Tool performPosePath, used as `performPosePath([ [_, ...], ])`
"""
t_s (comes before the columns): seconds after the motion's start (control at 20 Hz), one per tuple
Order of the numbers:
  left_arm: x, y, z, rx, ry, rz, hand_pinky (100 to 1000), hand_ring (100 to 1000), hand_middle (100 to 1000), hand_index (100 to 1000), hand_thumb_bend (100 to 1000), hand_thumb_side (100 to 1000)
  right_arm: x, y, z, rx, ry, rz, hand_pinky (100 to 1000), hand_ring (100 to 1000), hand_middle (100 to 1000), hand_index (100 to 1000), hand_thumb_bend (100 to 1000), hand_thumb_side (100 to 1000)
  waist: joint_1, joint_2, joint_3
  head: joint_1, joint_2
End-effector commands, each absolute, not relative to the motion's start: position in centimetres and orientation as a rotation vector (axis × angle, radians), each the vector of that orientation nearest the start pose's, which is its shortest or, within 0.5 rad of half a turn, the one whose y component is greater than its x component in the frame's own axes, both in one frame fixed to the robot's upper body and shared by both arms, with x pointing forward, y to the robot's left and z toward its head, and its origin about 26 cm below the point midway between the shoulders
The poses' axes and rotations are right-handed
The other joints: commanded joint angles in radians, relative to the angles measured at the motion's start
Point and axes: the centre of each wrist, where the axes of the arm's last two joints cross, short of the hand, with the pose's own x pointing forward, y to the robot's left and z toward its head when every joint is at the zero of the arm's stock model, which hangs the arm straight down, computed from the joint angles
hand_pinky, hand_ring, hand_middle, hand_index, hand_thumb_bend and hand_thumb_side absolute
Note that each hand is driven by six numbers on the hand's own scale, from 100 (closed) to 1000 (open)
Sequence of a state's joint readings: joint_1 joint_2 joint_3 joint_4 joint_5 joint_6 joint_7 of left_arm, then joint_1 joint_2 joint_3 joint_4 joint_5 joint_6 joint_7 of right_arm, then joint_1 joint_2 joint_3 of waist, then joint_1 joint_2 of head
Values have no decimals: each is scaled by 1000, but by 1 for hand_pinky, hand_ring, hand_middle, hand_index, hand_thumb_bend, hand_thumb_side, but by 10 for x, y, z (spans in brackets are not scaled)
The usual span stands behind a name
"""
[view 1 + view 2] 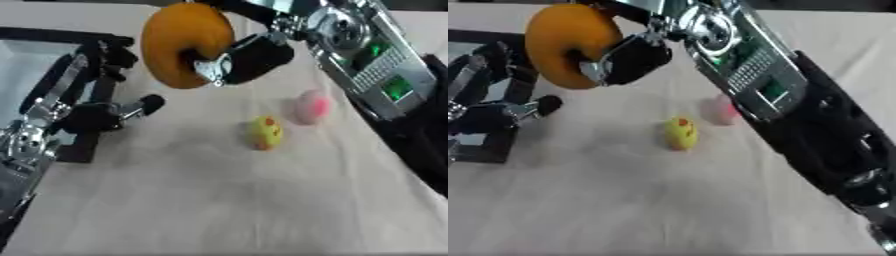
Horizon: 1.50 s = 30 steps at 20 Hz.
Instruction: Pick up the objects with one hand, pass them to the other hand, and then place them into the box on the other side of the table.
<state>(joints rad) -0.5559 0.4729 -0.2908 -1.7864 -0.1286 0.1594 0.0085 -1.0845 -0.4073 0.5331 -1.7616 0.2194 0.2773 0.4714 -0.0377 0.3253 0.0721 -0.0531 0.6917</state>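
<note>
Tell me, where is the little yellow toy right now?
The yellow toy lies on the table near the middle, just left of a pink toy and below the orange ring held up by the right hand.

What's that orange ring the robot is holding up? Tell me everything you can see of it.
The orange ring looks like a soft, matte doughnut, plain orange with a dark hole in the middle. It is lifted clear of the table, standing on edge with its face tilted toward the camera. The right hand holds it, with fingers reaching into the hole and round its right side. It hangs just right of the black box, above the open left hand, which does not touch it.
</note>
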Motion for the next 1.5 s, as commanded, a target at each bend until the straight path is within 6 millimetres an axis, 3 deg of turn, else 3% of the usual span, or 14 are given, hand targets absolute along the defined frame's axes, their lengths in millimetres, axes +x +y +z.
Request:
performPosePath([
  [0.05,341,199,222,299,-2120,-820,697,752,676,887,688,422,319,-76,339,-185,-2040,1705,799,660,488,548,100,100,5,-30,1,4,0],
  [0.7,334,183,228,205,-2194,-878,691,749,670,882,719,413,319,-69,337,-153,-2003,1780,797,657,487,547,100,100,9,-30,0,8,-4],
  [1.5,327,187,226,125,-2187,-981,690,748,673,889,787,458,322,-77,340,-194,-2012,1756,795,654,485,544,100,100,8,-27,-6,20,-15],
])
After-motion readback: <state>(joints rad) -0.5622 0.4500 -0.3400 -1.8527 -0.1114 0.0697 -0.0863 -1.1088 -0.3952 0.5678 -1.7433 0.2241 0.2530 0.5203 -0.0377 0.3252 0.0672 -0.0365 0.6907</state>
